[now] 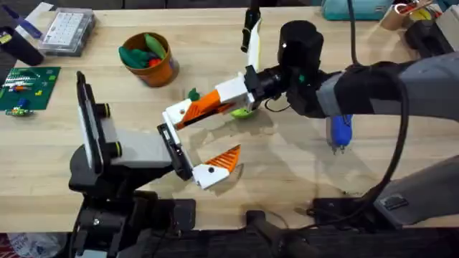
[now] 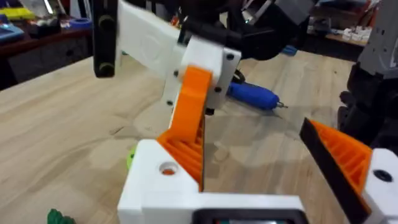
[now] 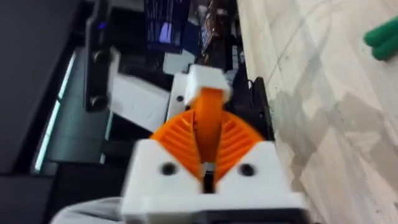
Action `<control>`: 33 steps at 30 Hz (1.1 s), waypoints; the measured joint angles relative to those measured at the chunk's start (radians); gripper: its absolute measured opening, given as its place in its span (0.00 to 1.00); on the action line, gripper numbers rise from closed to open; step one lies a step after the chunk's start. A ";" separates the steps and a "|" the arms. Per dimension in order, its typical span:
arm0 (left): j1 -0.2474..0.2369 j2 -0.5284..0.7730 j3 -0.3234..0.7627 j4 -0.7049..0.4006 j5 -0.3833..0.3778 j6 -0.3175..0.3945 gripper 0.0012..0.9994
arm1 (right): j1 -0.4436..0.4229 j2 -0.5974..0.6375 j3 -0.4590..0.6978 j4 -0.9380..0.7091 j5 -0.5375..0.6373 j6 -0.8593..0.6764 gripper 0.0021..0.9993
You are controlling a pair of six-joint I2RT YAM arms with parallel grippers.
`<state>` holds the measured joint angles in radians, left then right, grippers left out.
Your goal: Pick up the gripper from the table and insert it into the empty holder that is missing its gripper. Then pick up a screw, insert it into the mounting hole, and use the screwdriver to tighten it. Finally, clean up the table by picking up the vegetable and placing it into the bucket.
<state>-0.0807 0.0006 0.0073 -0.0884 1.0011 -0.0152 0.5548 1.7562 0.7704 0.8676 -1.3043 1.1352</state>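
Dark and large at the right of the overhead frame, the right arm (image 1: 373, 89) stretches toward the middle, and its gripper (image 1: 188, 115) has both white fingers pressed together on a loose orange-and-white gripper finger (image 1: 208, 104), the piece pinched between the two ribbed pads. From the lower left comes the left arm, whose gripper (image 1: 188, 147) stands with its fingers apart: one white finger with an orange pad (image 1: 219, 166) points toward the lower middle, while the upper side sits right against the piece held by the right arm; whether the piece is seated in its holder cannot be told. Just behind the clamped piece, at frame centre, a small lime-green vegetable (image 1: 244, 112) lies on the wooden table (image 1: 287, 165), partly hidden. A tiny darker green bit (image 1: 193, 94) sits near it, toward the upper left. Farther in that direction stands the orange bucket (image 1: 159, 72), upright, with green and red toys (image 1: 143, 51) inside. A blue-handled screwdriver (image 1: 340, 132) lies right of centre, under the right arm. At the upper left sits a clear parts box (image 1: 66, 31), and a green circuit board (image 1: 27, 87) lies at the left edge.
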 joint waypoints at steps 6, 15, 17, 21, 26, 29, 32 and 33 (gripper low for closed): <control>0.000 0.000 0.002 -0.007 0.001 0.013 0.99 | -0.003 0.011 0.000 -0.007 0.002 0.009 0.01; 0.000 0.000 0.002 -0.009 -0.001 0.007 0.99 | 0.001 0.011 0.000 -0.031 0.026 0.009 0.01; 0.000 0.000 0.002 -0.009 -0.004 0.005 0.99 | 0.005 0.011 0.000 -0.031 0.035 0.009 0.01; 0.001 0.000 0.002 -0.008 -0.011 0.000 0.99 | 0.010 0.011 0.000 -0.031 0.057 0.009 0.01; 0.001 0.000 0.002 -0.008 -0.015 -0.006 0.99 | 0.014 0.010 0.000 -0.041 0.080 0.009 0.01; 0.001 0.000 0.002 -0.008 -0.014 -0.014 0.99 | 0.015 0.010 0.001 -0.052 0.085 0.009 0.01; 0.001 0.000 0.002 -0.009 -0.014 -0.020 0.99 | 0.015 0.005 0.002 -0.073 0.092 0.009 0.01; 0.001 0.000 0.002 -0.009 -0.014 -0.021 0.99 | 0.016 0.003 0.002 -0.077 0.095 0.009 0.01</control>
<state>-0.0795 0.0010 0.0093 -0.0971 0.9873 -0.0362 0.5708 1.7595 0.7725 0.7905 -1.2095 1.1446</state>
